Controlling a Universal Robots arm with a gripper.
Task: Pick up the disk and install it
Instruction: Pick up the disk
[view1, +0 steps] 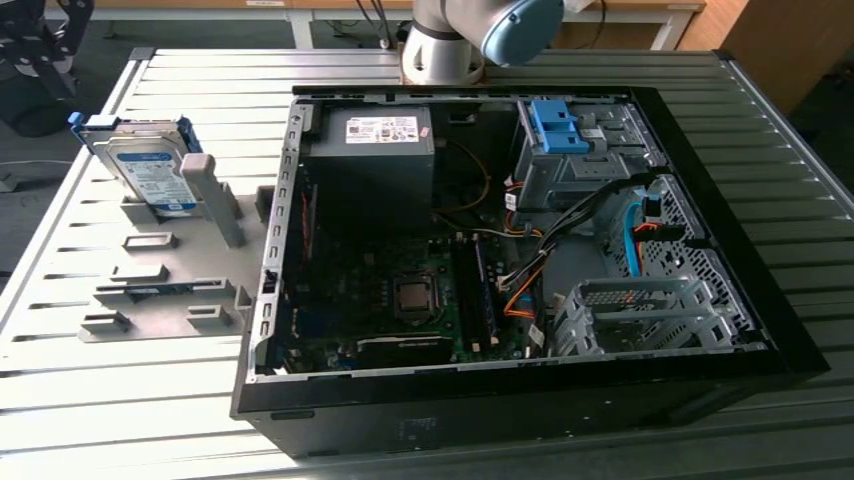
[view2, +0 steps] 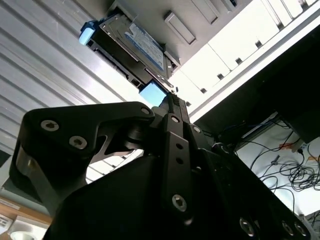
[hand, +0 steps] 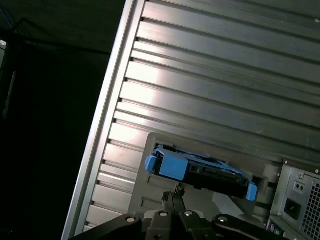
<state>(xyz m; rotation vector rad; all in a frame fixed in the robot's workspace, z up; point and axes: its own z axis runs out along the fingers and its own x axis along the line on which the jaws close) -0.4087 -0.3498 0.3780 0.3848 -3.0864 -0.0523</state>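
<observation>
the pincer (hand: 173, 193) hangs with its tips looking pressed together and nothing between them; the disk (hand: 199, 169) stands on edge just ahead of those tips, near but apart, slotted into a grey rack (view1: 200, 300) with one blue corner of its carrier frame turned toward the pincer

what could go wrong, as i judge it: tips this close together cannot straddle the disk, so a descent in this state would strike its upper edge or the blue frame; the disk is held only by the rack's slot and a grey post (view1: 214, 200) beside it, so a nudge from the pincer's side could tip it or lever it out; a pinch on the plastic frame rather than the metal body might flex and slip; further from the pincer, beyond the disk, the open computer case (view1: 467, 425) holds loose cables (view1: 527, 285) near the grey bay (view1: 587, 172) and its blue latch bracket (view1: 555, 125), and these could snag a carried drive

the surface under the pincer is a slatted metal table (view1: 107, 400), ridged and shiny, its edge close by; past that edge the floor is dark; wooden furniture stands behind the table
</observation>
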